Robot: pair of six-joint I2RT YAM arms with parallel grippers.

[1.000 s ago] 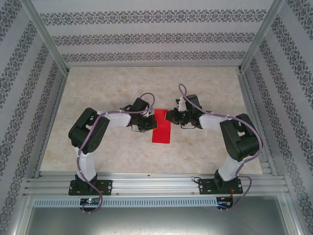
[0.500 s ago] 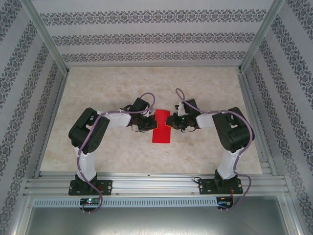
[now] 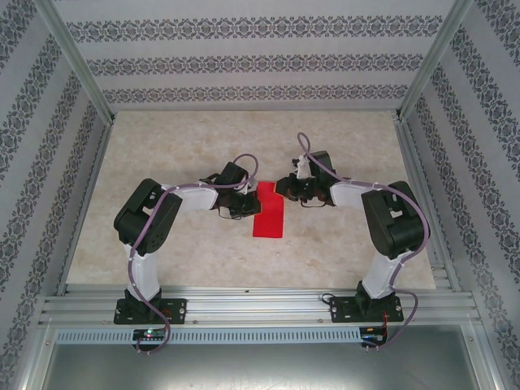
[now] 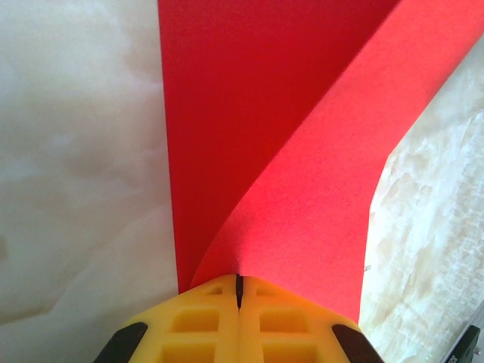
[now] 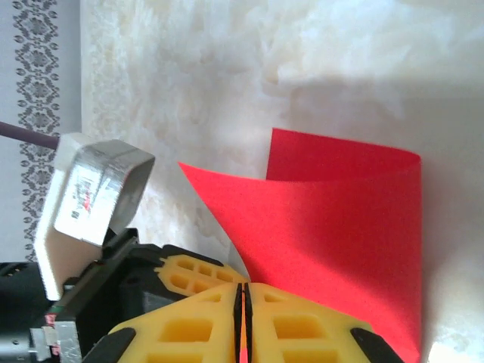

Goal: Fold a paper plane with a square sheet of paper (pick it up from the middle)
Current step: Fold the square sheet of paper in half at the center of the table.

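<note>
So the square sheet of paper [image 3: 268,213] sits mid-counter [image 3: 187,146] between the two arms, part of it lying flat and a flap curling up and over it, more a soft loop than a crease. The left jaws are clamped shut right on the red edge; the left wrist view shows the yellow pads [image 4: 197,318] meeting with the paper fanning out from them. The right jaws are slightly open, with a thin sliver of red visible between them but not gripped, so I'd say only the left arm has hold of the flap. My read is that this is the fold-in-half step for the centre crease. To do it well, I'd carry the held edge across smoothly, at an even pace, so the sheet doesn't twist or buckle. Line the lifted edge up with the flat one, corners matching, before coming down. Then lower it gently and press along the bend. Letting go early probably just lets the flap spring back, and thin paper skids easily.
</note>
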